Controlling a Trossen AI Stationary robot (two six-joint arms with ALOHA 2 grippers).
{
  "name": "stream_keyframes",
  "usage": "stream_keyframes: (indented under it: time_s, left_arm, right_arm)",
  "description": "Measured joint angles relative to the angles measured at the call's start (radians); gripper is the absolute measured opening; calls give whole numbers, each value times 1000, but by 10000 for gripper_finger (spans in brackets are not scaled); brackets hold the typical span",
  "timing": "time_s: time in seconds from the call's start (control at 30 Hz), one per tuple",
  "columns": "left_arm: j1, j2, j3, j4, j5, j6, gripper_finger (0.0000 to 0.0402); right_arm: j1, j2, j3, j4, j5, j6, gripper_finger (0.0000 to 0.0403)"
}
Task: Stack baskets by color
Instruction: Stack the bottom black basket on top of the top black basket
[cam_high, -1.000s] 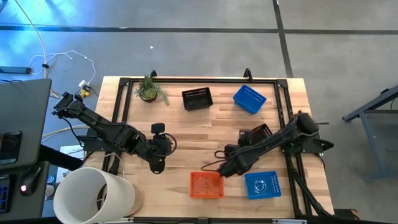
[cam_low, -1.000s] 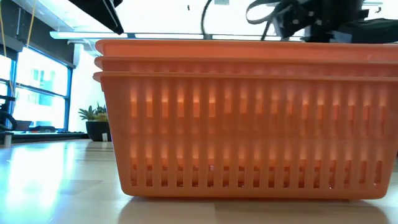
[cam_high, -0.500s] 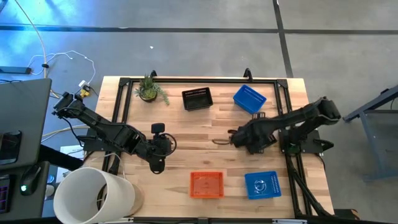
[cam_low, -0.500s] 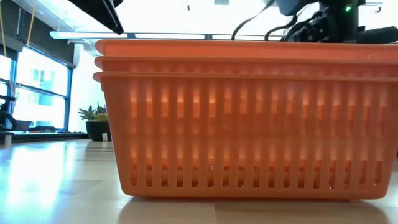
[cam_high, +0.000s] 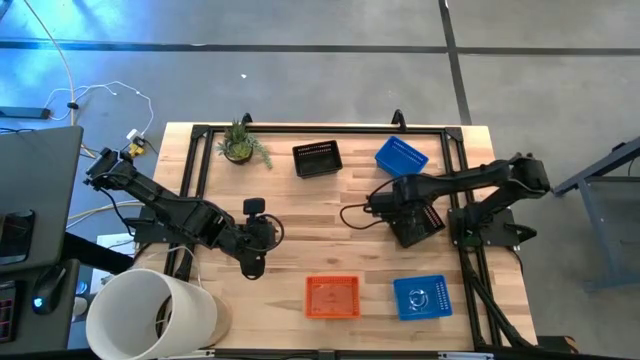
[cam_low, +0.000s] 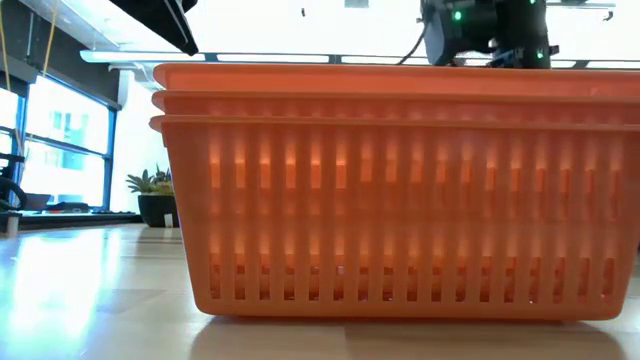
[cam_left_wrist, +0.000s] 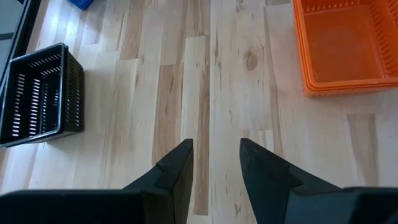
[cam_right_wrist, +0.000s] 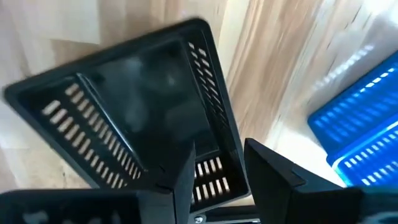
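Note:
A stack of three orange baskets (cam_high: 332, 296) (cam_low: 400, 200) stands near the front edge. One blue basket (cam_high: 420, 297) sits to its right and another (cam_high: 401, 158) at the far right. One black basket (cam_high: 317, 158) stands at the far middle. Another black basket (cam_high: 428, 226) (cam_right_wrist: 124, 112) lies at mid right. My right gripper (cam_high: 398, 212) (cam_right_wrist: 217, 168) hovers open over it, pointing down. One finger is above its inside, the other outside its wall. My left gripper (cam_high: 252, 262) (cam_left_wrist: 214, 168) waits open above bare table at the left.
A big white bucket (cam_high: 150, 315) stands at the front left corner and a small potted plant (cam_high: 238, 143) at the far left. A dark frame (cam_high: 320, 128) runs along the table's edges. Bare wood (cam_high: 320, 220) lies between the two arms.
My right gripper has swung from beside the orange stack near the front edge toward the far and right side. It now stands over the black basket at mid right. It has rolled and tipped more steeply downward, carrying nothing. No basket has moved.

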Motion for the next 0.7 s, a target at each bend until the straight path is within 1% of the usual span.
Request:
stream_keyframes:
  time_s: [0.13, 0.23, 0.4, 0.6, 0.7]
  left_arm:
    - [0, 0, 0, 0, 1, 0, 117]
    - [0, 0, 0, 0, 1, 0, 117]
    - [0, 0, 0, 0, 1, 0, 117]
    - [0, 0, 0, 0, 1, 0, 117]
    - [0, 0, 0, 0, 1, 0, 117]
  right_arm:
    - [-24, 0, -51, 31, 1, -6, 124]
    - [-42, 0, -91, 64, 29, 2, 124]
    - [-79, 1, -150, 140, 38, 2, 124]
    - [-111, 1, -194, 208, 17, 3, 123]
    - [-119, 1, -203, 213, 7, 3, 114]
